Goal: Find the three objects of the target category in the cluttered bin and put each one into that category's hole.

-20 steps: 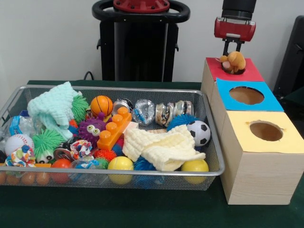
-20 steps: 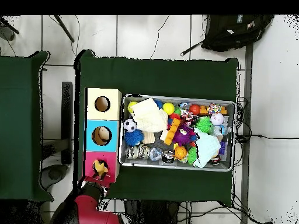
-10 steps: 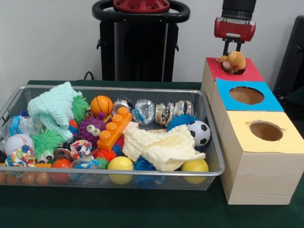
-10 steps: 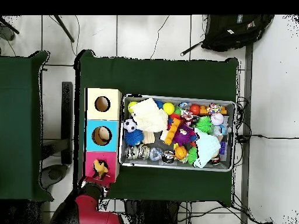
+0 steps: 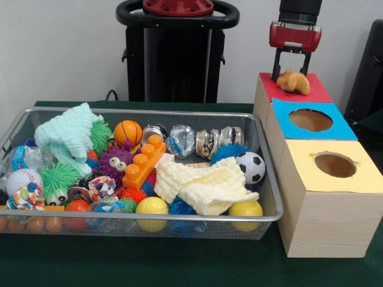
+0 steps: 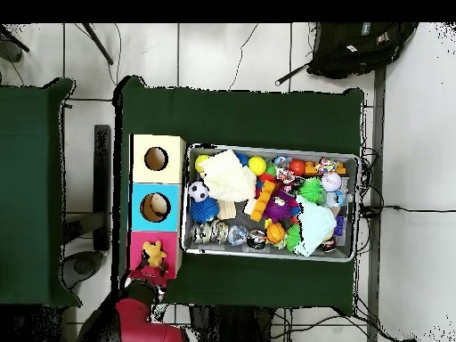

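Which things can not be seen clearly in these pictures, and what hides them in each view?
- Red box's hole: in both views the toy figure lies over it on the red box.
- Claw: the overhead view shows only part of it, next to the arm's red body; whether the claw touches the figure is unclear in the front view.
- Bottom of the bin: the towels and balls cover it in both views, so further figures may lie hidden.
- Inside of the blue box: only a pale shape shows from overhead.

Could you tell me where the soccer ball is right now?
In the front view, the soccer ball sits at the bin's right end, beside the blue spiky ball and the cream cloth.
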